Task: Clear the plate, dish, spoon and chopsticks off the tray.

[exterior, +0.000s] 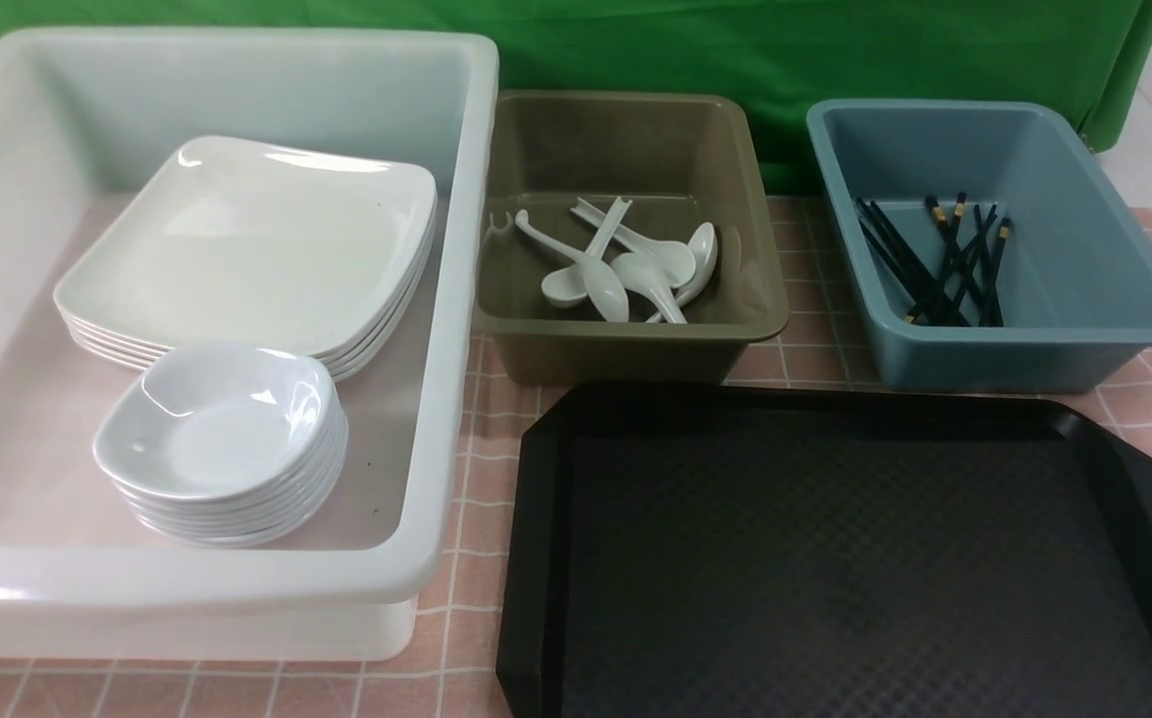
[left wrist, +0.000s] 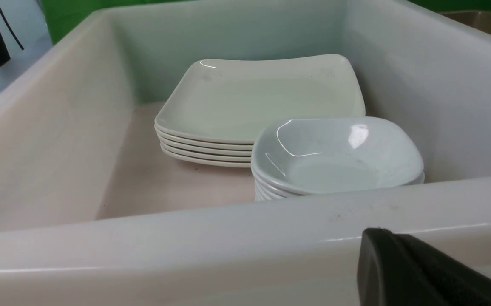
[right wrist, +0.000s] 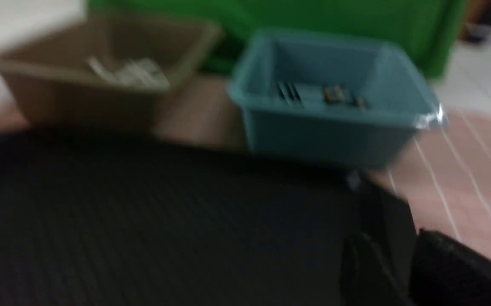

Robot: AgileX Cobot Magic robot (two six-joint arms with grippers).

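The black tray [exterior: 835, 558] lies at the front right with its textured surface bare. Large white plates [exterior: 246, 249] are stacked in the white tub, and small dishes [exterior: 221, 429] are stacked in front of them. Several white spoons [exterior: 625, 269] lie in the olive tub, and black chopsticks [exterior: 945, 269] lie in the blue tub. My left gripper [left wrist: 381, 238] is shut and empty, low outside the white tub's near wall [left wrist: 185, 238]. My right gripper [right wrist: 390, 238] hangs over the tray's right edge in a blurred view, its fingers apart with nothing between them.
The white tub [exterior: 456, 299] fills the left side. Behind the tray stand the olive tub [exterior: 635, 339] and the blue tub [exterior: 1084, 259]. A pink checked cloth [exterior: 476, 519] covers the table and a green backdrop [exterior: 735, 50] hangs behind.
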